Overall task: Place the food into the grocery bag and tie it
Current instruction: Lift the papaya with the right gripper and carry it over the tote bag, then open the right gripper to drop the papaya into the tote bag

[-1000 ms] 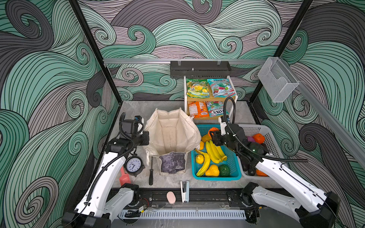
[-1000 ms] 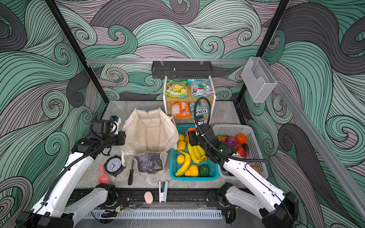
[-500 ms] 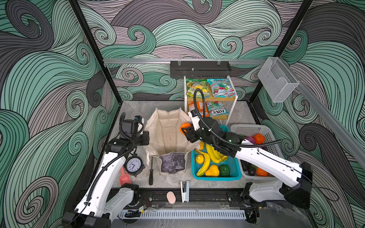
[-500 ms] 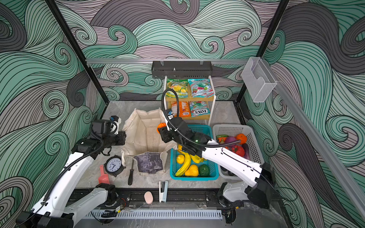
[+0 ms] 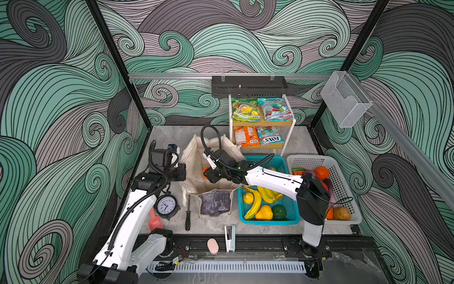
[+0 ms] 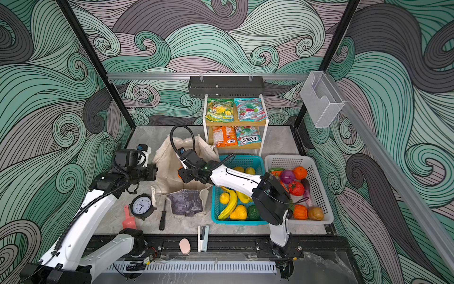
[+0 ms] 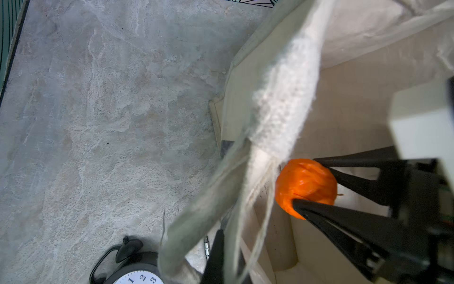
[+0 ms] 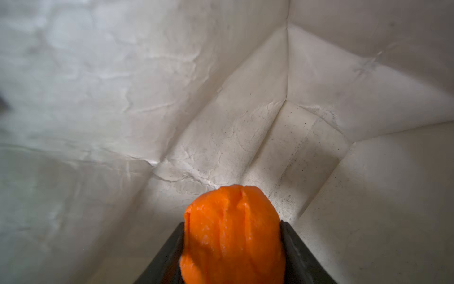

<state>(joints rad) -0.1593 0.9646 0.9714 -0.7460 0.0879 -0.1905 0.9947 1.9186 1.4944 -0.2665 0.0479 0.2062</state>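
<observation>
The cream grocery bag [image 5: 196,157] [image 6: 167,159] stands open at the table's middle, its grey-purple panel facing front. My left gripper [image 5: 182,172] [image 7: 226,246] is shut on the bag's left rim cloth [image 7: 282,98], holding it up. My right gripper [image 5: 207,173] [image 6: 181,173] [image 8: 232,223] reaches into the bag's mouth, shut on an orange toy fruit [image 8: 233,233] [image 7: 305,188] that hangs above the bag's bare bottom [image 8: 282,147]. More food lies apart: bananas [image 5: 255,204] in the teal basket and candy packets [image 5: 245,109] on the shelf.
The teal basket [image 5: 292,221] and the white basket [image 5: 344,196] of toy vegetables stand right of the bag. A black clock [image 5: 166,206], a screwdriver [image 5: 188,214] and a red scoop [image 5: 153,221] lie left front. A stapler [image 5: 229,238] sits at the front edge.
My right arm has swung left from over the teal basket, carrying the orange fruit into the bag's mouth. The left arm has stayed on the rim.
</observation>
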